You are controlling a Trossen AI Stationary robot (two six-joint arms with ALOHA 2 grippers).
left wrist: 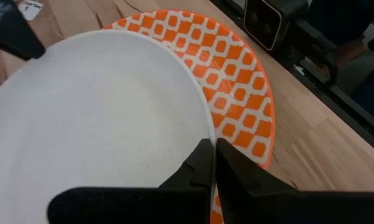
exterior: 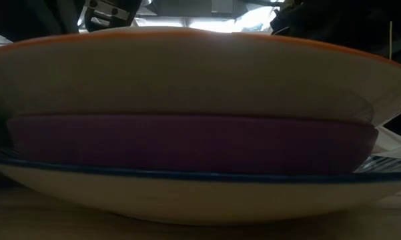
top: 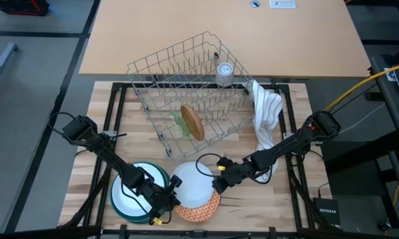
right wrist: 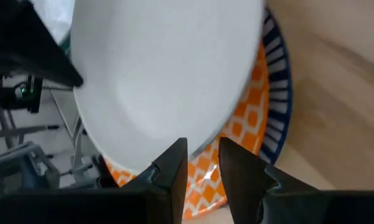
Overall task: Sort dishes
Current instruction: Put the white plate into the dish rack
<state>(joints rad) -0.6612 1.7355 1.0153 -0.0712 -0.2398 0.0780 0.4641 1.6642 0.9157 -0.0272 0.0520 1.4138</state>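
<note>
A white plate point(top: 194, 186) sits over an orange-patterned plate point(top: 202, 210) at the table's near edge. In the low view the orange-patterned plate point(exterior: 187, 73) tops a purple dish point(exterior: 187, 143) and a blue-rimmed plate point(exterior: 187, 193). My left gripper point(top: 171, 199) is shut on the white plate's left side. My right gripper point(top: 217, 182) is part open at its right side. Whether the white plate touches the plate below it, I cannot tell. A brown plate point(top: 194, 123) and a clear green one point(top: 179, 123) stand on edge in the wire rack point(top: 186, 79). My left gripper pinches the white plate's rim point(left wrist: 202, 134) on its near-left side, one finger inside the rim and one outside. The fingers slant down from the table's left. My right gripper has the plate's rim on the right side point(right wrist: 202, 138) between its two fingers point(right wrist: 174, 158). It slants down from the table's right, with the plate roughly level between both grippers.
A stack of larger teal, green and white dishes point(top: 129, 199) stands just left of my left gripper. The white striped cloth point(top: 265, 113) hangs off the rack's right end. Bare wood shows between the rack and the plates.
</note>
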